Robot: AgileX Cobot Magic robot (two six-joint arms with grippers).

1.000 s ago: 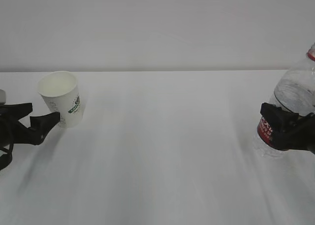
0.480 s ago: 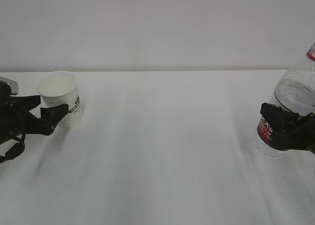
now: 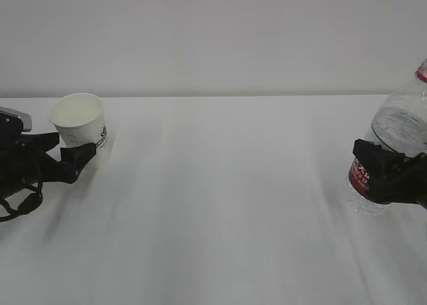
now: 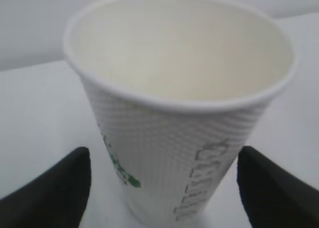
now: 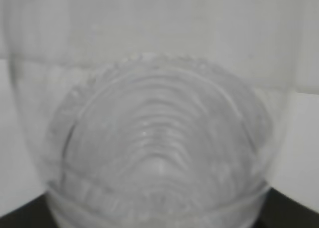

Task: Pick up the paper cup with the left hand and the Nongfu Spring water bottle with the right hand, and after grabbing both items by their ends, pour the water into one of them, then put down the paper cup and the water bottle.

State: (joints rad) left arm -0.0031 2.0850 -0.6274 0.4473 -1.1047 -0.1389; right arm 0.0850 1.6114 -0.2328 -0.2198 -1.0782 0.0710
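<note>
Left hand [image 3: 63,153]: jaws standing wide, sitting either side of the paper cup's lower part, gripping nothing; in the left wrist view both black fingertips [image 4: 55,188] are showing clear gaps of table between them and the cup wall.
Right hand [image 3: 383,175]: reaching in from the right edge, jaws partly spread and closing around the Nongfu Spring water bottle at its red label, holding it.
Paper cup [image 3: 80,126]: standing on the table at far left, near the back edge, mouth facing up and looking empty inside; green logo and grey lettering showing on the side [image 4: 174,158].
Nongfu Spring water bottle [image 3: 400,128]: sitting at the far right edge, leaning slightly, red neck ring just peeking at the frame border; whether its base is touching the table, cannot tell.
Water [image 3: 393,135]: filling the clear body above the label; exact level hard to read.
Right wrist view: bottle's ribbed clear body [image 5: 159,153] filling the frame, blurred.
Table [image 3: 227,205]: white, plain, running wide between cup and bottle, which are sitting well apart.
</note>
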